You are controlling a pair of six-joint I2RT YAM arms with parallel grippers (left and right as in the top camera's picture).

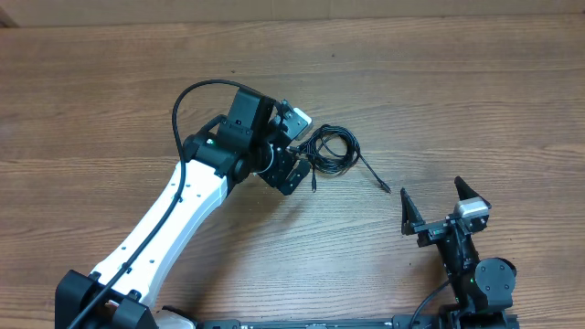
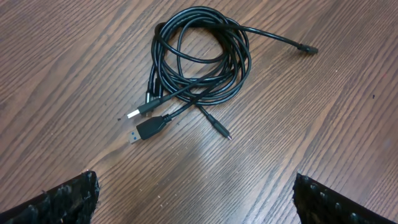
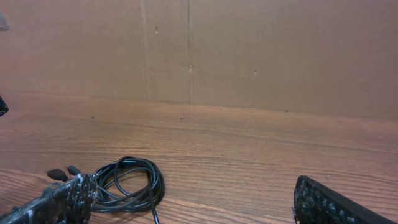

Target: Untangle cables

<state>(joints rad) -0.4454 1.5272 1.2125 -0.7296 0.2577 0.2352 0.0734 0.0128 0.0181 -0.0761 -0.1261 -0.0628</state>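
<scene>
The cables (image 1: 331,151) lie as one loose black coil on the wooden table, a straight end (image 1: 377,177) trailing right. In the left wrist view the coil (image 2: 242,68) has a silver-tipped plug (image 2: 134,114), a black plug (image 2: 149,129) and a thin plug (image 2: 222,130) sticking out toward me. My left gripper (image 1: 300,151) hovers just left of the coil; it (image 2: 193,186) is open and empty. My right gripper (image 1: 431,190) stands open near the front right, apart from the cables. In its view the coil (image 3: 155,183) lies beyond the left finger (image 3: 62,199).
A brown cardboard wall (image 3: 249,50) stands along the far edge of the table (image 1: 475,73). The left arm's thick black wire (image 1: 183,100) arcs over the arm's white link (image 1: 174,219).
</scene>
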